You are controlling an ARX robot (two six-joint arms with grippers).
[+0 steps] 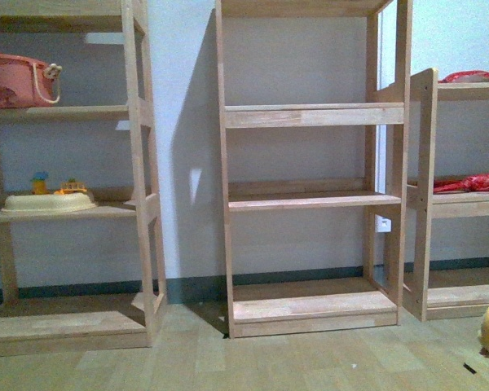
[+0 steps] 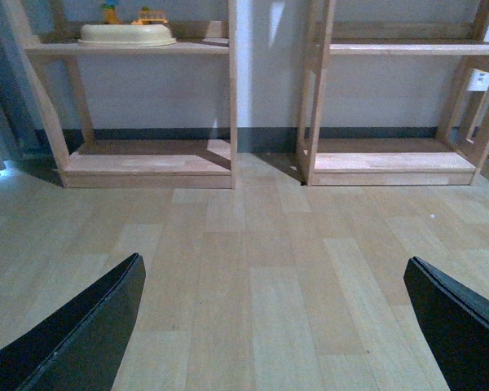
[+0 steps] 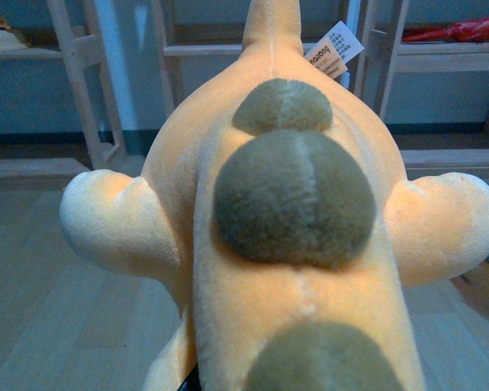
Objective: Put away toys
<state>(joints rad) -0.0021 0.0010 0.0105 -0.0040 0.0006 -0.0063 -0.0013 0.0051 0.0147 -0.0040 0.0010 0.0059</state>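
A floor (image 2: 261,269) of pale wood-look planks is seen, laid in long strips and bare in front of the shelving. It is bounded by a light wall (image 1: 183,122) with a dark baseboard (image 1: 191,287) along its foot. Three open wooden shelf units are set against that wall: a left unit (image 1: 138,163), a middle unit (image 1: 314,116) and a right unit (image 1: 424,204). The boards of the middle unit are bare. A pink basket (image 1: 16,81) is kept on an upper board of the left unit, and a cream tray (image 1: 47,202) with small coloured pieces on it sits on the board below. Red cloth-like items (image 1: 473,182) are lodged on the right unit.

The left gripper (image 2: 269,326) is held above the floor with its black fingers (image 2: 73,334) spread wide and nothing between them.

The yellow-orange plush animal (image 3: 293,204) is found right up against the right wrist camera, filling that view, with brownish round patches down its body and a white tag (image 3: 334,50) at its far end. In the front view only an edge of it is seen, low at the right. The right gripper is hidden by the plush, so its grip cannot be told.
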